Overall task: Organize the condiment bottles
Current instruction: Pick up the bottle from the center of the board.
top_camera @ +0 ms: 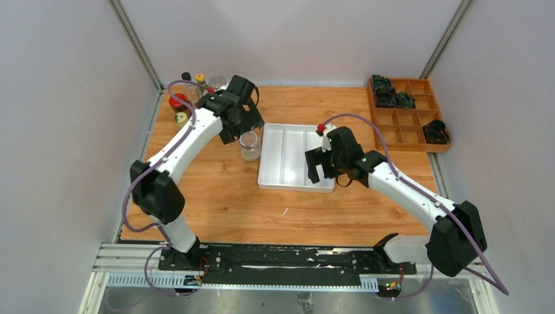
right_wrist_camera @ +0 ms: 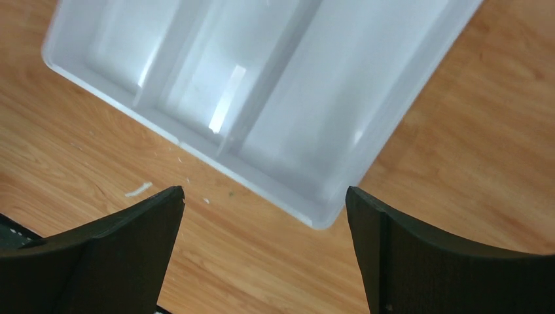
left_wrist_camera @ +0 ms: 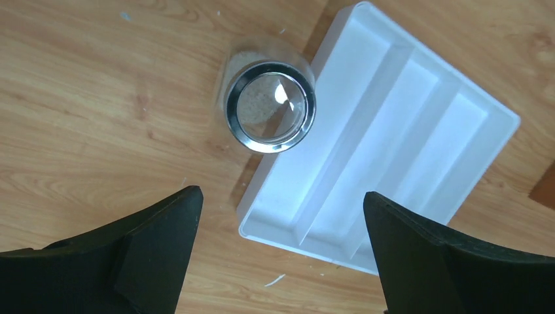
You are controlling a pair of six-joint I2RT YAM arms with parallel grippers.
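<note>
A clear jar with a silver rim (left_wrist_camera: 269,104) and pale powder inside stands upright on the wooden table, just outside the left wall of the white three-slot tray (left_wrist_camera: 419,111). My left gripper (left_wrist_camera: 281,196) hovers open above and short of it, holding nothing. From above, the jar (top_camera: 249,145) sits beside the tray (top_camera: 273,171), below the left gripper (top_camera: 243,127). Other condiment bottles cluster at the back left: a black-capped one (top_camera: 186,77), a yellow-capped one (top_camera: 201,79), a silver-lidded jar (top_camera: 216,82), a red-lidded jar (top_camera: 177,101) and a small shaker (top_camera: 181,118). My right gripper (right_wrist_camera: 263,193) is open over the tray's (right_wrist_camera: 294,98) near right corner.
A wooden compartment box (top_camera: 409,127) with dark green-black objects (top_camera: 386,91) stands at the back right. White walls close in both sides and the back. A small white scrap (right_wrist_camera: 138,190) lies on the table near the tray's front edge.
</note>
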